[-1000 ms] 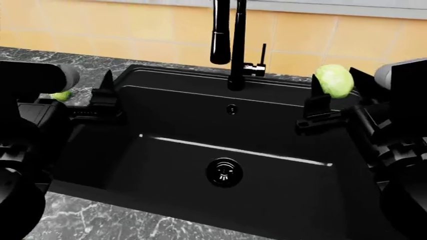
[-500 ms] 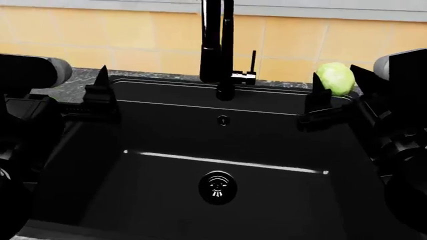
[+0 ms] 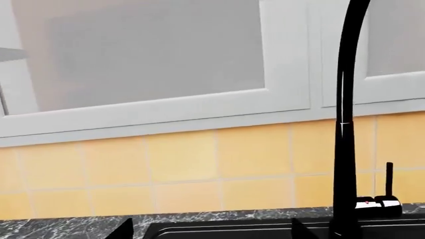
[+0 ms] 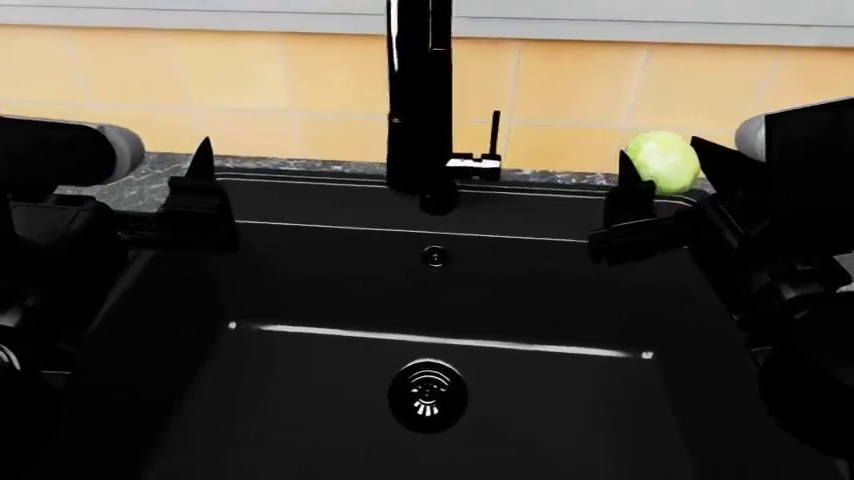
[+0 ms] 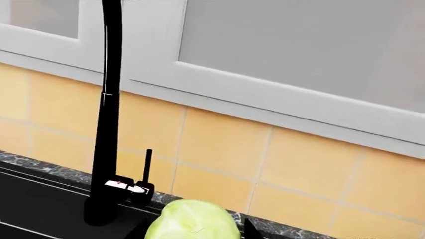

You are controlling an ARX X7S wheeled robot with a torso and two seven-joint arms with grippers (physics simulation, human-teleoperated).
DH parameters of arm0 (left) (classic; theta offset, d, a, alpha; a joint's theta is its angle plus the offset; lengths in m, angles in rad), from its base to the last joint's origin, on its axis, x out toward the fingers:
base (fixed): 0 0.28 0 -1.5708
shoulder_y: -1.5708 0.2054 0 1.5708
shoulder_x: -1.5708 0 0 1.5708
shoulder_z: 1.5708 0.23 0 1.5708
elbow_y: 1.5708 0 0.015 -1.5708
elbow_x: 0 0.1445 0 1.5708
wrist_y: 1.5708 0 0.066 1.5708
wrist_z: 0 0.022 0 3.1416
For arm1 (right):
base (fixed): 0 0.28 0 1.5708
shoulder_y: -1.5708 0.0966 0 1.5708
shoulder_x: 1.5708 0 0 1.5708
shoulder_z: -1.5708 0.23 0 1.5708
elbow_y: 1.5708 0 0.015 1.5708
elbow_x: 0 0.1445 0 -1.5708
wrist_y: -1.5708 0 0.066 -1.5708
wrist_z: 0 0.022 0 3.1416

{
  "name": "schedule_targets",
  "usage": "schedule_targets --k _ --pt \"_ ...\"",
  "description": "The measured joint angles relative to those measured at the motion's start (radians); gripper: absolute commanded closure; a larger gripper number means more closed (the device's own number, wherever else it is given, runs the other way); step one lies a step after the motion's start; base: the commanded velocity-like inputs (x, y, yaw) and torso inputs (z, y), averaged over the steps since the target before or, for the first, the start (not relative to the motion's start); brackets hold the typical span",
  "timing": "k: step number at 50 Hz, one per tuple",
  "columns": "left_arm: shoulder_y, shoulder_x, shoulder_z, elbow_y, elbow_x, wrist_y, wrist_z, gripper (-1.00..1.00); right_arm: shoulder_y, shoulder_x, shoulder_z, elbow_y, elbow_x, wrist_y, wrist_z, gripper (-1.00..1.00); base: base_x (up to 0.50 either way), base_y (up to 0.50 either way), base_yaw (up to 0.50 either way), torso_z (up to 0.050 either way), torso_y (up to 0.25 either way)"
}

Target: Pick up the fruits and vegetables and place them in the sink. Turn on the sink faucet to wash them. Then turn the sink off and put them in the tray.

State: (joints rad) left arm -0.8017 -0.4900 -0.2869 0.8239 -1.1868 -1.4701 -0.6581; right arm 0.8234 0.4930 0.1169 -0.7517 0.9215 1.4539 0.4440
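While my right gripper (image 4: 663,195) clamps a yellow-green sprout (image 4: 663,161) between its black fingers, it hangs above the right rear corner of the sink (image 4: 334,290), just in front of the marbled counter's (image 4: 147,165) back strip. My left gripper (image 4: 200,190) hovers over the basin's left rear edge with nothing seen between its fingers; I cannot tell how wide they stand. Between the two arms rises the sink faucet (image 4: 419,100), glossy black, its thin lever (image 4: 493,132) upright at its right side. Below it lies the round drain (image 4: 427,396). Behind runs a yellow tiled wall (image 4: 267,80); my right wrist camera shows the sprout against these tiles.
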Motion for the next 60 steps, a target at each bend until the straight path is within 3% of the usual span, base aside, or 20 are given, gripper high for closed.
schedule_targets --k 24,39,60 --pt "0.032 -0.031 0.029 -0.005 -0.010 0.056 -0.012 -1.00 -0.028 0.019 -0.046 0.037 -0.016 -0.071 0.005 1.00 0.20 0.28 0.00 0.000 0.000" --pt "0.056 -0.047 0.056 -0.013 0.015 0.097 -0.002 -1.00 -0.051 0.014 -0.102 0.071 -0.036 -0.128 -0.015 1.00 0.00 0.00 0.00 0.000 0.000" --pt "0.094 -0.063 0.086 -0.018 0.044 0.143 0.008 -1.00 -0.073 -0.007 -0.357 0.242 -0.070 -0.171 -0.165 1.00 0.00 0.00 0.00 0.000 0.000"
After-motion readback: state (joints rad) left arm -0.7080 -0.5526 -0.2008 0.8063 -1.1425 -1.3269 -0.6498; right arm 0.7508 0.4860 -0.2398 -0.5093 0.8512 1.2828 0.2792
